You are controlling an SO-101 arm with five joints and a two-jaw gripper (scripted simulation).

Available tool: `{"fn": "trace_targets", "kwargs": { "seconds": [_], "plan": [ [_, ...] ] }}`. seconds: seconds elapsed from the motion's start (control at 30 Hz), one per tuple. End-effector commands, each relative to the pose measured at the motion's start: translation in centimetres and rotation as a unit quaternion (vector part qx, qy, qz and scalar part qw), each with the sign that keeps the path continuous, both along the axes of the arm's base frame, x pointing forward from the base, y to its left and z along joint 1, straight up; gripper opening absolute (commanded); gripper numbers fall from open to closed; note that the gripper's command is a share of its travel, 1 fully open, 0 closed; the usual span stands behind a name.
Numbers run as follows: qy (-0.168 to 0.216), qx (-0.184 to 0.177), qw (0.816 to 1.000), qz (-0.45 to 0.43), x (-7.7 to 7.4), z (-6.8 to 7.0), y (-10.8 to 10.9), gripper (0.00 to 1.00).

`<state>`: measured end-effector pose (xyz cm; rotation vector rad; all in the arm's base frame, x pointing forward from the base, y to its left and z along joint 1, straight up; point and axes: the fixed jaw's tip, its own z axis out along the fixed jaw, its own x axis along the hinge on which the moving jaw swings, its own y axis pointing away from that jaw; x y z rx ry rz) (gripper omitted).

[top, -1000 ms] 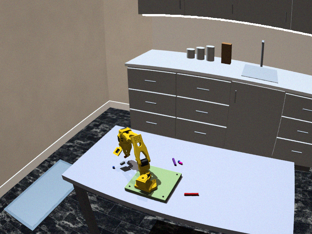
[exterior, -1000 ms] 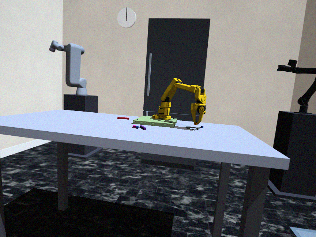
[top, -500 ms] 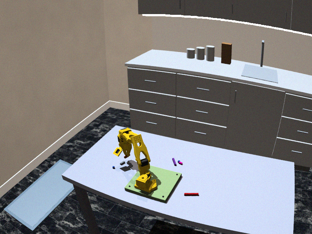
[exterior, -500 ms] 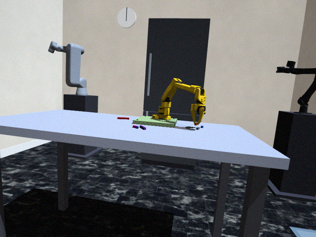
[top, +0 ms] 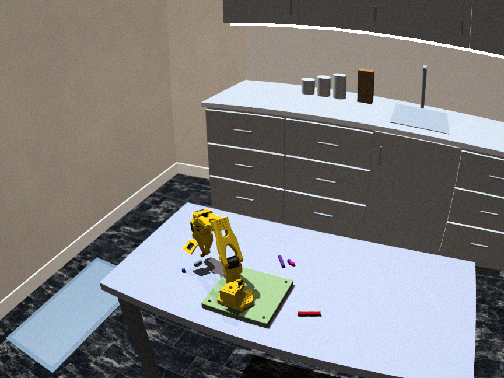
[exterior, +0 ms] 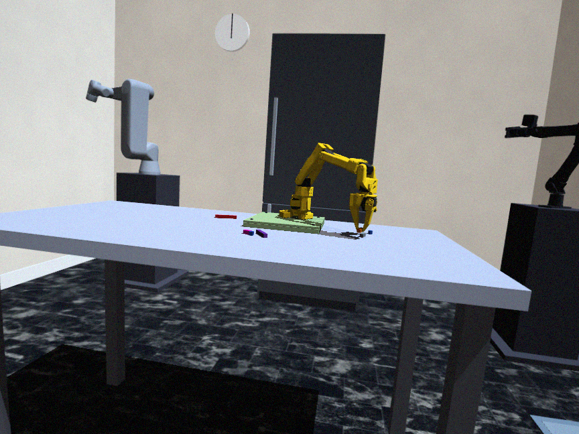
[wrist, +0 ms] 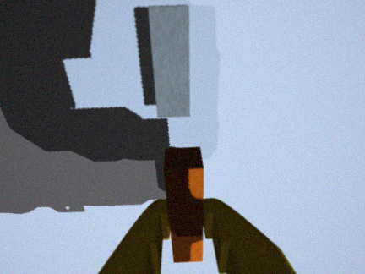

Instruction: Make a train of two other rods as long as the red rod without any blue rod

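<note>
Prob. the fingers (top: 205, 252) (exterior: 362, 230) grip the orange rod (top: 203, 254) (exterior: 359, 230) (wrist: 195, 183) mid-length, w/ one end toward the grey rod (top: 198, 263) (exterior: 362, 234) (wrist: 172, 61), so both can align for 7 cm

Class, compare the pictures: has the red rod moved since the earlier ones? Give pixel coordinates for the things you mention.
No. The red rod (top: 308, 313) (exterior: 225, 215) lies in the same place beside the green board (top: 270, 284) (exterior: 266, 218).
</note>
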<state>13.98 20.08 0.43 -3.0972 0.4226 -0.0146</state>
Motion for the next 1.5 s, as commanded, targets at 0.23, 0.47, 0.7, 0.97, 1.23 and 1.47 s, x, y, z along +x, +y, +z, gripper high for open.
{"fn": "trace_targets", "kwargs": {
  "seconds": [0.23, 0.47, 0.7, 0.97, 1.23, 1.47],
  "plan": [
    [0.004, -0.005, 1.000, -0.002, -0.28, -0.67, -0.09, 0.00],
    [0.015, -0.022, 1.000, -0.002, -0.56, -1.54, -0.50, 0.00],
    [0.015, -0.022, 1.000, -0.002, -0.56, -1.54, -0.50, 0.00],
    [0.015, -0.022, 1.000, -0.002, -0.55, -1.54, -0.50, 0.00],
    [0.015, -0.022, 1.000, -0.004, -0.55, -1.54, -0.48, 0.00],
    [0.015, -0.022, 1.000, -0.006, -0.53, -1.54, -0.45, 0.00]
  ]
}}
